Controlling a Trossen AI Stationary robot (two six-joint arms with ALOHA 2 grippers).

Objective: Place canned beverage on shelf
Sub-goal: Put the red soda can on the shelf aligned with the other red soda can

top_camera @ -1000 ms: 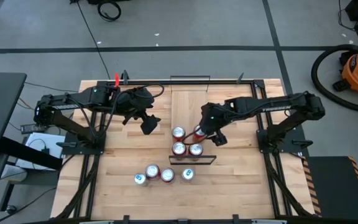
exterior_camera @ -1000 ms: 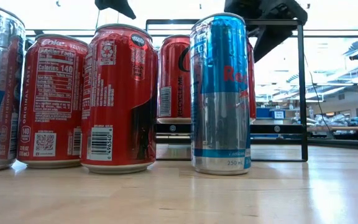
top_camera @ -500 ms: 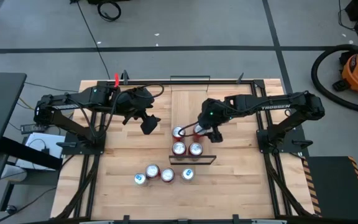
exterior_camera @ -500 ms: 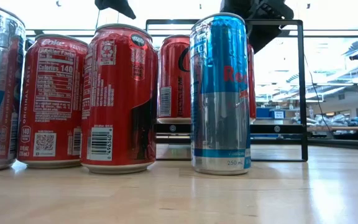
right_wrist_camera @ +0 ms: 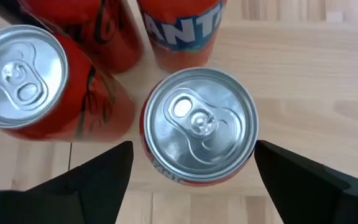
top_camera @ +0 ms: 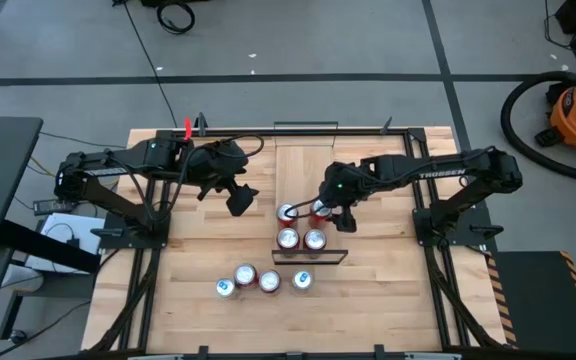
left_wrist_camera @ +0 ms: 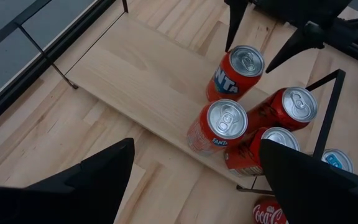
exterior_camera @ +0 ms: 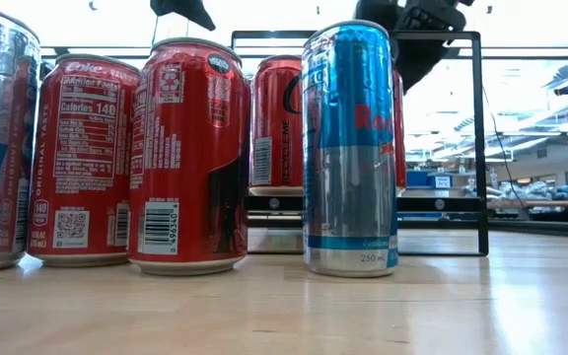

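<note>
The right gripper [top_camera: 320, 208] hung spread, released, above a Fanta can [right_wrist_camera: 199, 124] on the shelf [left_wrist_camera: 143, 78]. The left gripper [top_camera: 238, 200] waited apart, also spread, empty.

Red can [exterior_camera: 84, 163]: "Coke", "Calories 140"; slim blue can [exterior_camera: 350, 148]: "250 ml"; orange can [left_wrist_camera: 235, 73]: "NTA"
</note>
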